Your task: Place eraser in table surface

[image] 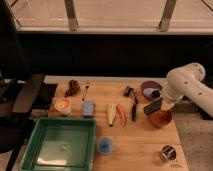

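While we are reaching in from the right side of the table, our gripper [161,105] is hanging just above the red-brown bowl [161,119] at the right end of the table surface [140,137]. Its fingers are clamping the eraser [152,107], a small dark block that is sticking out to the left of the fingertips, tilted, and lifted clear of the wood. We are seeing the eraser just over the left rim of that bowl and close to the slim black-handled tool [133,109] lying on the planks beside it.

Behind the gripper, the purple bowl [149,89] is sitting near the back edge, and a small black object [129,91] is lying to its left. Toward the middle of the table we are looking at a pale yellowish piece [112,113] and an orange-red piece [121,115] lying side by side, with the blue sponge-like block [88,107] a little further left. A small bowl with an orange centre [62,105] is resting near the left end, and a dark clustered item [74,87] is lying behind it.

Along the front, the green plastic tray [46,129] is occupying the left corner, a blue cup [104,145] is standing just to its right, and a dark round can [167,153] is sitting near the front right corner.
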Available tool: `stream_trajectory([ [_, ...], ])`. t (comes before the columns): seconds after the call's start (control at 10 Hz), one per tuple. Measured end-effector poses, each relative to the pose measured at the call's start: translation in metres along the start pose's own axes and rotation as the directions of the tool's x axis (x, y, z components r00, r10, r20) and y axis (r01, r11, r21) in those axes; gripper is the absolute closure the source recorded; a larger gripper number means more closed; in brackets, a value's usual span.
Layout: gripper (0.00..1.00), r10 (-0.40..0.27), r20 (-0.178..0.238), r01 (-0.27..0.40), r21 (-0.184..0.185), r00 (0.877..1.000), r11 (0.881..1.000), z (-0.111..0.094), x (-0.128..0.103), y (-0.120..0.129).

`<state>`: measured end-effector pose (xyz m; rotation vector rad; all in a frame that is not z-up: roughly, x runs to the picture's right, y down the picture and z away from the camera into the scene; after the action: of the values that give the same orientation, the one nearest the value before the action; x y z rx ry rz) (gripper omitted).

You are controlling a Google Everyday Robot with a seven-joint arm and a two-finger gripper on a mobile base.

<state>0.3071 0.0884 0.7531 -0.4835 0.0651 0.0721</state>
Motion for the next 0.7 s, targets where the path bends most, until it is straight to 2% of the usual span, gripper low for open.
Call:
stream_trajectory([
  [0.2,1.00,-0.020,0.010,0.020,-0.053,1.000,0.998,0.011,-0.021,0.029],
  [0.4,1.00,-0.001,0.065,0.010,-0.140,0.998,0.990,0.022,-0.040,0.066],
  [0.5,1.00,0.011,0.109,0.008,-0.178,0.994,0.984,0.025,-0.054,0.078],
  [0.6,0.98,0.019,0.143,0.011,-0.206,0.990,0.978,0.028,-0.064,0.087],
  [0.7,0.91,0.029,0.179,0.014,-0.235,0.983,0.972,0.032,-0.073,0.096],
])
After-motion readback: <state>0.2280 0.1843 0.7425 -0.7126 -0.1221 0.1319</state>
